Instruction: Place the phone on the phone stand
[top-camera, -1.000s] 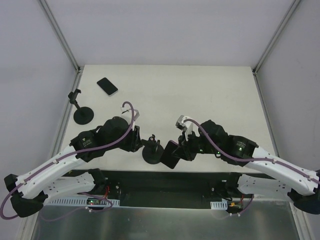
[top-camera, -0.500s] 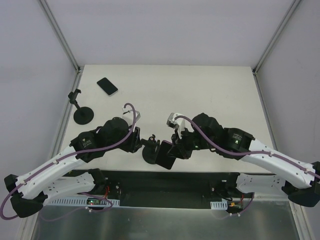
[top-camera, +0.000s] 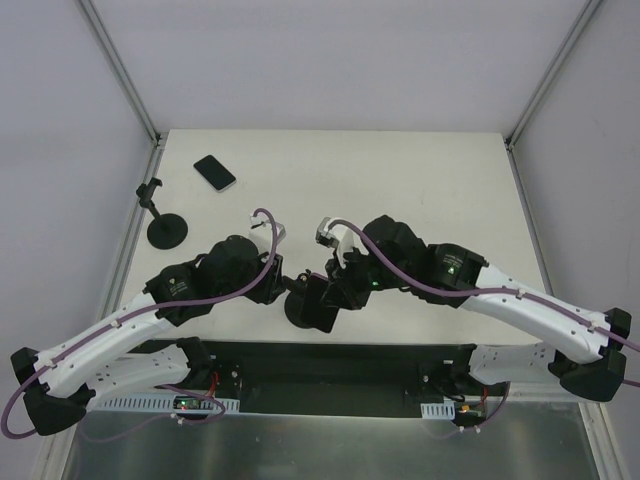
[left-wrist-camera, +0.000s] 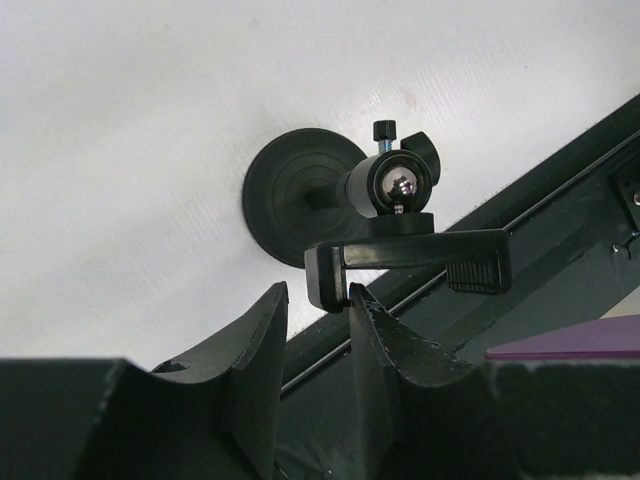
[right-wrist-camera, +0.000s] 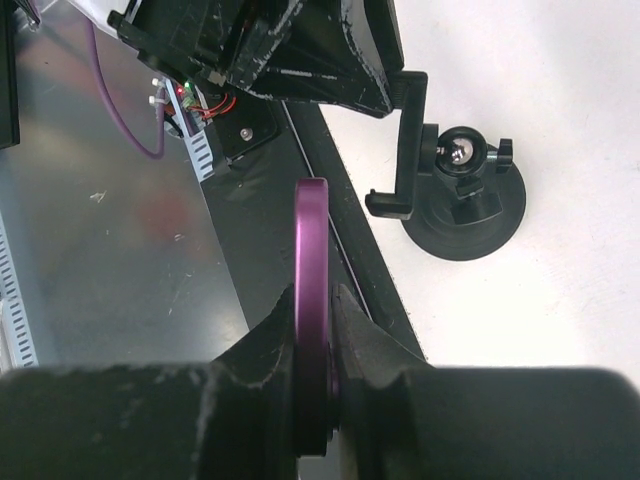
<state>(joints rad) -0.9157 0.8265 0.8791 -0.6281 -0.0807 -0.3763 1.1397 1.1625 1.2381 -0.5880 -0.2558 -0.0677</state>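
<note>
Left claw (left-wrist-camera: 318, 296) astride clamp (left-wrist-camera: 405, 258), phone (right-wrist-camera: 311, 300) near

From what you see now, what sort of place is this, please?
Probably a robot lab cell: white table boxed in by metal framing and blank panels, left arm and right arm bolted alongside.

The tabletop's (top-camera: 430, 180) near-edge middle is blocked by the phone stand (top-camera: 300, 306), left hand (left-wrist-camera: 316, 296), and right hand (right-wrist-camera: 312, 300) with phone (right-wrist-camera: 311, 235); its far left corner by a second stand (top-camera: 165, 228) and second phone (top-camera: 214, 172); the right half is left open.
</note>
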